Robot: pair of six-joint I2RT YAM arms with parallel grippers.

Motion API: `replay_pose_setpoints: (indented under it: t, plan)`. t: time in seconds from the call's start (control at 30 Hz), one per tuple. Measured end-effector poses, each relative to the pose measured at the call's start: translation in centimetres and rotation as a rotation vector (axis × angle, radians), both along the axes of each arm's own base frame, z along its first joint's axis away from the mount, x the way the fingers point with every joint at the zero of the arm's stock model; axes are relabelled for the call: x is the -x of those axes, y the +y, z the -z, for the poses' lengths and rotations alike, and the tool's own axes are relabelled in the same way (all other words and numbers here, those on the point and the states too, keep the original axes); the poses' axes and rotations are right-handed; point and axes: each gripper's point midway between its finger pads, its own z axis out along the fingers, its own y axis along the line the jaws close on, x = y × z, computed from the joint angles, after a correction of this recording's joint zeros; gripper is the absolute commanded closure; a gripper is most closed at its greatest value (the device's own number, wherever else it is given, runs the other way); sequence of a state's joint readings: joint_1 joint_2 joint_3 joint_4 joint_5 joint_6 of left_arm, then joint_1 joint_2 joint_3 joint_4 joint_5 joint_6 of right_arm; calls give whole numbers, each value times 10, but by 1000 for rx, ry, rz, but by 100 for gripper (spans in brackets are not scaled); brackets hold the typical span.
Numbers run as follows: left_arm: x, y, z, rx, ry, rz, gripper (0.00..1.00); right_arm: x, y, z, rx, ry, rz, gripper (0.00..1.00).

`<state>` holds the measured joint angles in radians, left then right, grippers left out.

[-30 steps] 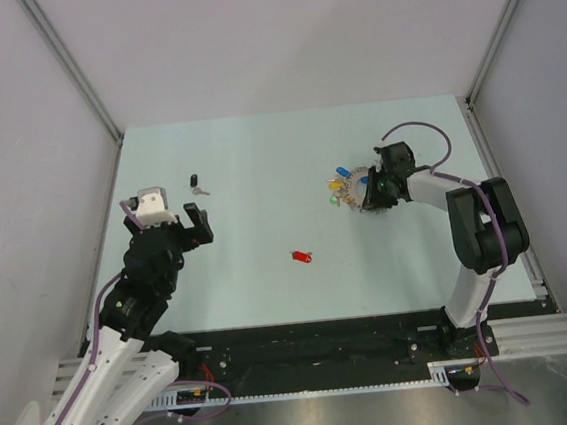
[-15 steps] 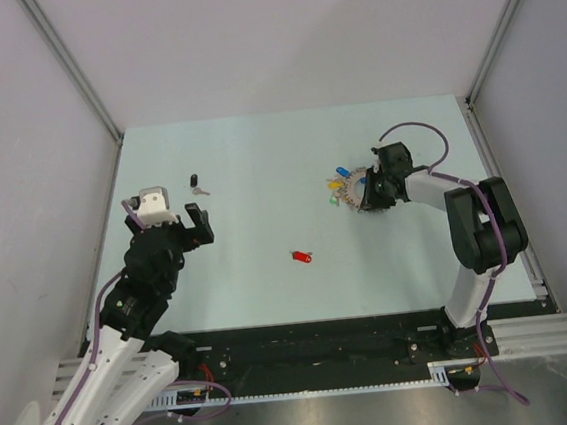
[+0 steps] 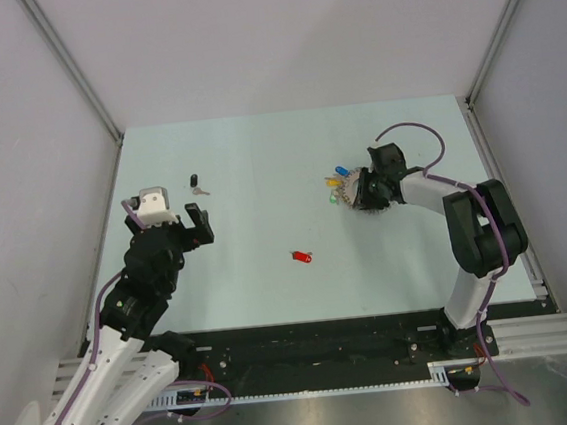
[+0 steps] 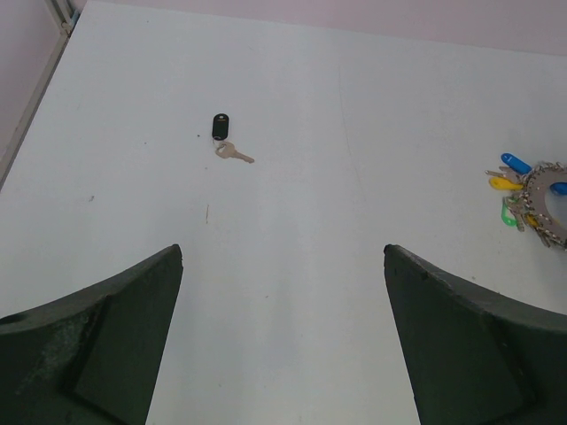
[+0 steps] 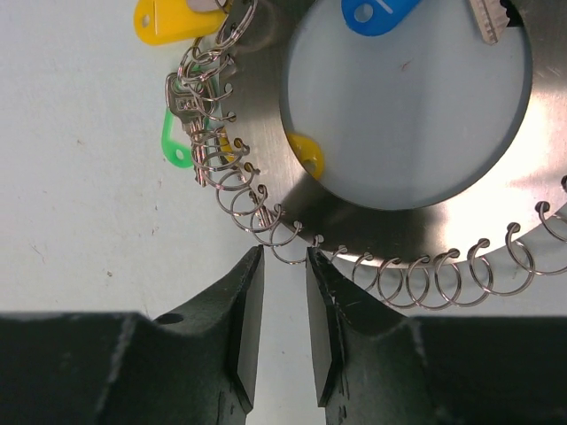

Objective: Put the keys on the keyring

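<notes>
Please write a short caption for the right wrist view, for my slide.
Right pincer, jaws narrowly apart, at the rim of the keyring strung with coloured keys.

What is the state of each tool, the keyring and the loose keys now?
left tool: open wide, above the table, holding nothing.
right tool: open by a narrow gap, tips at the keyring's edge, clamping nothing.
keyring: flat on the table, coloured keys hanging on it.
red key: loose on the table, off the ring.
black-headed key: loose on the table, untouched.
</notes>
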<state>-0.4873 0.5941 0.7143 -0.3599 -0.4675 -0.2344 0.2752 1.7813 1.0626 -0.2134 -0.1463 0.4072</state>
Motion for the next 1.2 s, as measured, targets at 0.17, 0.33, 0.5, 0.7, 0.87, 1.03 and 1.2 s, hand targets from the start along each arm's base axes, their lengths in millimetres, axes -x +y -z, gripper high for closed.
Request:
replay_pose_setpoints:
  t: [0.17,0.33,0.5,0.7,0.87,1.03,1.2]
  plan:
    - [0,0,0,0,-1,0,0,1,3,0,0,1,8,59]
    - [0,0,0,1,-1,0,0,1,3,-1,6,-2,13,58]
    - [0,0,0,1,-2,1,0,0,-1,-7,40,-23,24,60]
    - [1,0,-2,5,-9,1,0,-1,0,-12,40,-37,64,61]
    - [1,1,-4,9,-16,1,0,6,-1,-13,5,-49,156,63]
    - [2,1,-4,10,-18,1,0,12,-3,-5,-22,-38,220,63]
    - [2,1,-5,12,-22,1,0,7,2,-7,-68,-52,264,64]
